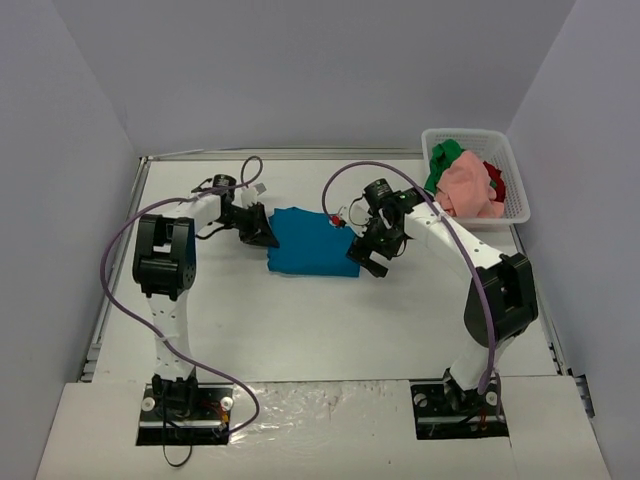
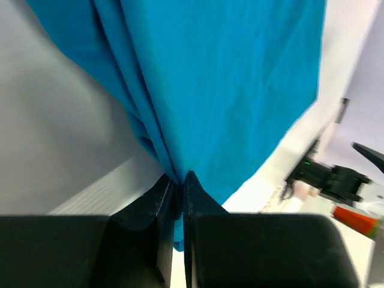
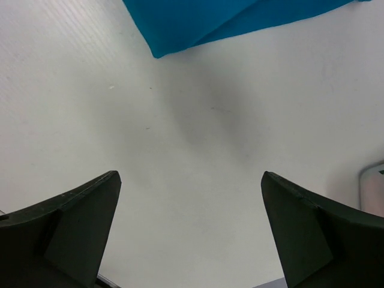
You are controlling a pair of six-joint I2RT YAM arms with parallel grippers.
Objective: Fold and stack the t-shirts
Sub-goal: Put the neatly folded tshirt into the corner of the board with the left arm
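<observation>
A teal-blue t-shirt (image 1: 310, 243) lies folded into a rectangle in the middle of the white table (image 1: 300, 330). My left gripper (image 1: 262, 228) is at its left edge, shut on a pinch of the cloth; the left wrist view shows the teal-blue t-shirt (image 2: 228, 84) drawn up into my left gripper (image 2: 179, 180). My right gripper (image 1: 368, 255) stands open at the shirt's right near corner, with nothing between its fingers. In the right wrist view the right gripper (image 3: 191, 180) hovers over bare table, the shirt's corner (image 3: 198, 24) ahead of it. Pink (image 1: 468, 185), green (image 1: 444, 160) and red (image 1: 494, 176) t-shirts lie bunched in the basket.
A white mesh basket (image 1: 520, 200) stands at the table's back right corner. Grey walls close in the table on the left, back and right. Purple cables loop from both arms over the table.
</observation>
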